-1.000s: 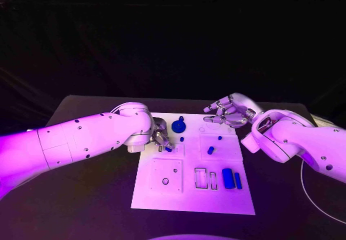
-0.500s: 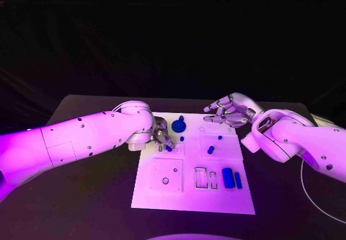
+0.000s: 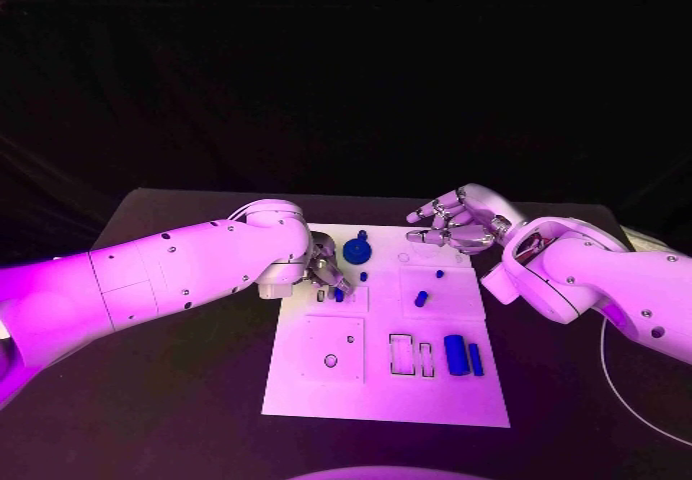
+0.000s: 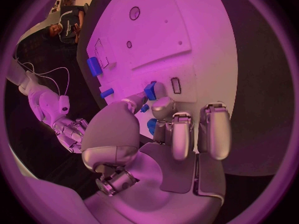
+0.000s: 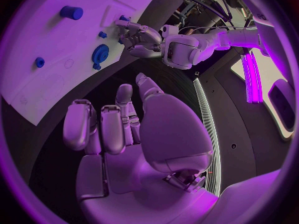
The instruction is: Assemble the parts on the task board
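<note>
The white task board [image 3: 433,395] lies in the middle of the black table. My left hand [image 3: 320,274] hovers over its far left part and pinches a small blue part [image 4: 150,90] between thumb and a finger, just above a narrow slot [image 4: 176,84]. My right hand [image 3: 459,226] hangs over the board's far right corner with its fingers apart and nothing in them. On the board sit a round blue gear [image 3: 358,250], a small blue peg [image 3: 421,299], a blue cylinder [image 3: 456,356] and a thin blue bar [image 3: 476,361].
A square plate with a round hole [image 3: 332,352] and two empty rectangular slots [image 3: 410,357] occupy the board's near half. A thin white cable [image 3: 613,385] runs along the table at the right. Bare black table surrounds the board.
My left arm has edged slightly towards the board's middle, carrying the pinched blue part with it. The right hand has stayed still.
</note>
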`<state>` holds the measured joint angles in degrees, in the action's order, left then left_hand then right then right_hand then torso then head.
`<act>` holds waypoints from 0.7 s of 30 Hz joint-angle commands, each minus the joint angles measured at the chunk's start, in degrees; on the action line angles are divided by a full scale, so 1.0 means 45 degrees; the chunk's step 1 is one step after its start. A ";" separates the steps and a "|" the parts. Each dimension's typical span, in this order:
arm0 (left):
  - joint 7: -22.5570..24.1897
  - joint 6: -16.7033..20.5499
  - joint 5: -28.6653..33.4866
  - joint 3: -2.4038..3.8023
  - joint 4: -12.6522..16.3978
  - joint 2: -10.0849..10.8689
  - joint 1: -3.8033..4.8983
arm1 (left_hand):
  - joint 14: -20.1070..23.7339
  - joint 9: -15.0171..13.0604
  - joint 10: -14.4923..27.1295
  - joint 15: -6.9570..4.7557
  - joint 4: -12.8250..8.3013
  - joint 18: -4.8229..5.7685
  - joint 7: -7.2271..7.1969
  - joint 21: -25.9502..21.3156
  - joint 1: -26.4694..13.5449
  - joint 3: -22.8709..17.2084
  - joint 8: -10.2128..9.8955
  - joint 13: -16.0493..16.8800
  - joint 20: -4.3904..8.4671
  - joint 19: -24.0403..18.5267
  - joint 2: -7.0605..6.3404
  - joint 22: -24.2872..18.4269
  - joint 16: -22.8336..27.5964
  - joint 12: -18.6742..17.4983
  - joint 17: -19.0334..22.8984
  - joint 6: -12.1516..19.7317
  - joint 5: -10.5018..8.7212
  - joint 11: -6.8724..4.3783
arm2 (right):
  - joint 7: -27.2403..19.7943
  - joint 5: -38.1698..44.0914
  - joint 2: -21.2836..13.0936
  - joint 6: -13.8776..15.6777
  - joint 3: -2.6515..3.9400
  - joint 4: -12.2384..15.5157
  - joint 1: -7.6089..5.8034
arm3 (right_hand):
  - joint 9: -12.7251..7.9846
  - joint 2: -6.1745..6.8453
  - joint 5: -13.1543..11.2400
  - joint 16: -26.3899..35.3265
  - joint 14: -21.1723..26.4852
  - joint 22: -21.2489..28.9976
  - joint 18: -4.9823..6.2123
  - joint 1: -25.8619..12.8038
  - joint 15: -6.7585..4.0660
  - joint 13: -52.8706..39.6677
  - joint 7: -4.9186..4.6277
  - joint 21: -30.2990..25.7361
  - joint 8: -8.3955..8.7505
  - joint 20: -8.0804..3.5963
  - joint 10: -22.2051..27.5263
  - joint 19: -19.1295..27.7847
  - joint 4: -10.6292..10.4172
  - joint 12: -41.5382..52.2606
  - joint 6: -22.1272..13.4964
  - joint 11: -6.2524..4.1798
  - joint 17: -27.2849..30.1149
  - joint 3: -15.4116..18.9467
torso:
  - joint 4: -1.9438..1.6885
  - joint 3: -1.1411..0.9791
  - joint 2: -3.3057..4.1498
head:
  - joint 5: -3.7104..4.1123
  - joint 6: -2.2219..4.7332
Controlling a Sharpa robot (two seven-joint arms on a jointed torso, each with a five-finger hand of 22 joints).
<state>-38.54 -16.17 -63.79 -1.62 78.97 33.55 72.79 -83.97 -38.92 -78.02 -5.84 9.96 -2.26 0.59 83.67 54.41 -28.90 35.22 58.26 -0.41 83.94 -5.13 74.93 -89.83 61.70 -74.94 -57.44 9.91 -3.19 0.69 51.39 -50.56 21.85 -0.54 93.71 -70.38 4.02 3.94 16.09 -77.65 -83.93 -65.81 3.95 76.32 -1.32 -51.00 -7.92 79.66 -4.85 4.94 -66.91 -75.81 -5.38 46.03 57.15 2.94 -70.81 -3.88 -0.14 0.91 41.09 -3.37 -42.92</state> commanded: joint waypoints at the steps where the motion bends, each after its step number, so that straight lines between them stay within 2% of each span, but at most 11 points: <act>1: 0.0023 -0.0526 0.0105 -0.0106 0.0009 -0.0077 -0.0132 | -0.1340 0.0022 -0.0114 -0.0095 0.0002 0.0110 0.0019 0.0082 -0.0104 0.0139 -0.0068 0.0026 0.0081 0.0805 0.0025 0.1859 -0.0038 0.0076 -0.3347 -0.0066 -0.0037 0.0013 | -0.0105 -0.0011 0.0013 -0.0150 0.0001 0.0009 0.0008 | 0.0008 -0.0004 0.0061 0.0068 -0.0510 0.0042 0.0263 -0.0182 -0.0009 0.0020 0.0000 -0.0063 -0.0058 -0.0005 -0.0074 0.0089 -0.0039 0.0003 0.0108 -0.0009 0.0023 0.0094 | -0.0014 0.0003 -0.0008 | 0.0011 -0.0012; 6: 0.0024 -0.0602 0.0105 -0.0109 0.0003 -0.0075 -0.0133 | -0.1340 0.0063 -0.0135 -0.0103 0.0028 0.0119 0.0008 0.0110 -0.0104 0.0375 -0.0098 0.0035 0.0085 0.0818 0.0031 0.1898 -0.0038 0.0079 -0.3347 -0.0112 -0.0034 0.0005 | -0.0117 -0.0030 0.0011 -0.0149 0.0001 0.0006 0.0008 | 0.0008 -0.0007 0.0064 0.0066 -0.0511 0.0050 0.0265 -0.0196 -0.0009 0.0030 0.0000 -0.0068 -0.0058 -0.0005 -0.0067 0.0094 -0.0051 -0.0005 0.0108 -0.0008 0.0018 0.0104 | -0.0002 0.0005 -0.0005 | 0.0003 -0.0021; 13: 0.0034 -0.0613 0.0105 -0.0098 0.0037 -0.0008 -0.0136 | -0.1340 0.0202 -0.0199 -0.0130 0.0477 0.0140 -0.0033 0.0174 -0.0488 0.1847 -0.0193 0.0051 0.0102 0.0849 -0.0217 0.1997 -0.0038 0.0065 -0.3347 -0.0280 -0.0108 -0.0011 | -0.0171 -0.0081 -0.0002 -0.0120 0.0001 0.0006 0.0008 | 0.0003 0.0005 -0.0042 0.0079 -0.0516 0.0055 0.0264 -0.0368 -0.0006 0.0042 0.0007 -0.0080 -0.0060 -0.0004 -0.0066 0.0086 -0.0186 0.0037 0.0106 -0.0005 0.0019 0.0278 | -0.0002 0.0004 0.0001 | 0.0017 -0.0029; 17: 0.0047 -0.0527 0.0105 -0.0069 0.0082 0.0070 -0.0143 | -0.1340 0.0280 -0.0228 -0.0145 0.0738 0.0143 -0.0046 0.0178 -0.0381 0.2742 -0.0251 0.0059 0.0128 0.0855 -0.0105 0.2022 -0.0038 0.0046 -0.3347 -0.0339 -0.0361 -0.0041 | -0.0193 -0.0106 -0.0005 -0.0104 0.0001 0.0000 0.0008 | 0.0001 0.0000 -0.0092 0.0090 -0.0517 0.0069 0.0266 -0.0441 -0.0007 0.0054 0.0010 -0.0091 -0.0059 -0.0004 -0.0062 0.0089 -0.0252 0.0054 0.0101 -0.0005 0.0025 0.0369 | -0.0008 0.0006 -0.0007 | 0.0017 -0.0038; 21: 0.0066 -0.0347 0.0105 -0.0045 0.0135 0.0163 -0.0149 | -0.1340 0.0316 -0.0255 -0.0151 0.0928 0.0152 -0.0056 0.0206 -0.0291 0.3257 -0.0267 0.0081 0.0137 0.0870 -0.0018 0.2065 -0.0038 0.0051 -0.3347 -0.0379 -0.0502 -0.0052 | -0.0204 -0.0126 -0.0005 -0.0101 0.0001 -0.0015 0.0008 | 0.0001 -0.0005 -0.0112 0.0095 -0.0519 0.0076 0.0267 -0.0490 -0.0006 0.0085 0.0011 -0.0097 -0.0060 -0.0004 -0.0042 0.0090 -0.0298 0.0039 0.0099 -0.0004 0.0027 0.0437 | -0.0010 0.0007 -0.0004 | 0.0026 -0.0032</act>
<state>-38.30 -16.23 -63.94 -1.51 79.38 34.17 72.64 -83.96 -37.56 -78.73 -6.24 13.99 -2.26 0.26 84.25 52.99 -14.72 34.33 58.58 -0.21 84.15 -5.65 74.92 -89.83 61.70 -74.92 -58.75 7.89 -3.48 0.50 50.93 -50.61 21.85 -0.54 93.65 -70.38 4.02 3.99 15.86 -77.44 -83.93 -65.51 4.84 74.85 -1.32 -50.68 -7.92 79.42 -4.85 4.94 -66.91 -75.81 -6.73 46.03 57.15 2.94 -70.76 -2.20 -0.16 0.93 41.07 -3.28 -43.07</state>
